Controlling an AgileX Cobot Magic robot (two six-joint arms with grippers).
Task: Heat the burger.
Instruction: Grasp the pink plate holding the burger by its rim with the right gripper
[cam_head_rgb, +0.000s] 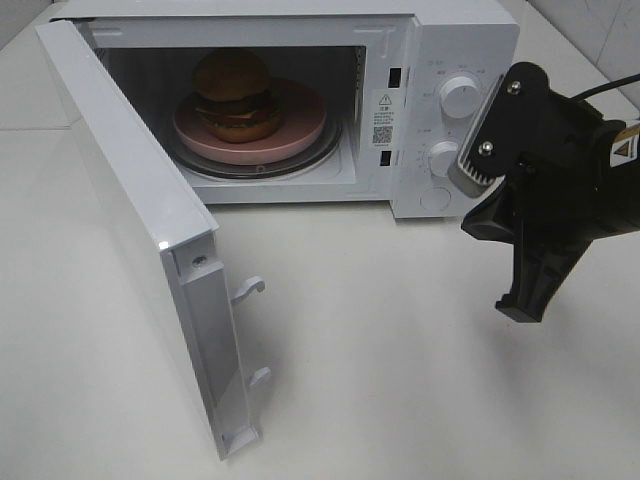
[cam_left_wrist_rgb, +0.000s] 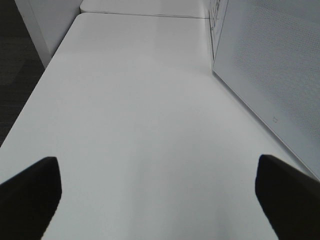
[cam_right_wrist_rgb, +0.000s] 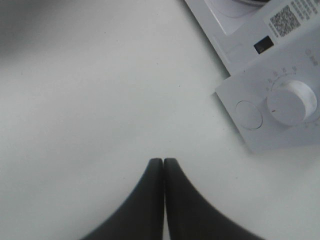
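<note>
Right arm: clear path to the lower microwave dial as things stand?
Probably yes. The right gripper, shut and empty, hangs over bare table in front of the control panel, and nothing sits between it and the lower dial.

Burger (cam_head_rgb: 234, 92): glossy bun.
Plate (cam_head_rgb: 300, 135): pink, smooth, satin sheen.
Turntable (cam_head_rgb: 325, 157): clear glass look.
Microwave (cam_head_rgb: 450, 40): smooth white casing, semi-gloss; door (cam_head_rgb: 130, 215) glossy at its edge, its outer panel finely dotted.
Knobs (cam_head_rgb: 460, 97): smooth white plastic.
Table (cam_head_rgb: 400, 360): matt white, smooth.
Right gripper (cam_right_wrist_rgb: 163, 165): matt black plastic.
</note>
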